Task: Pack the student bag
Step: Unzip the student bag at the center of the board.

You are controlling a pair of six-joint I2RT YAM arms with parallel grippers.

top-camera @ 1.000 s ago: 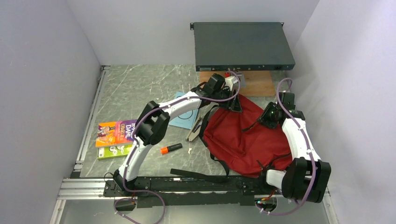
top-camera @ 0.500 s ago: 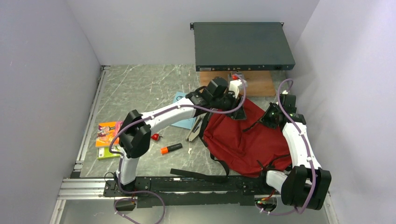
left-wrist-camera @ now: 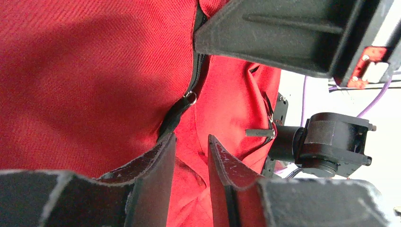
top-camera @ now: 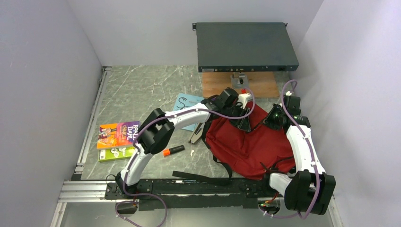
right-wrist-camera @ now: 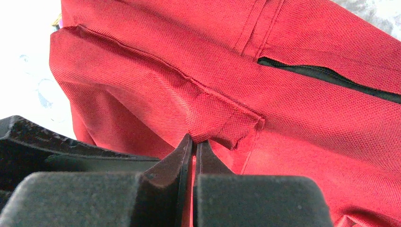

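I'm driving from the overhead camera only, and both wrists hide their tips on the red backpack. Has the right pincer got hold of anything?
Observer: Yes, the right pincer is shut on a raised fabric fold of the backpack.
Operator: And the left?
Observer: The left pincer has its jaws slightly apart over the fabric, with no clear pinch.
Operator: Where's the zipper pull?
Observer: The metal pull ring sits on the black zipper just beyond that pincer's tips, untouched.
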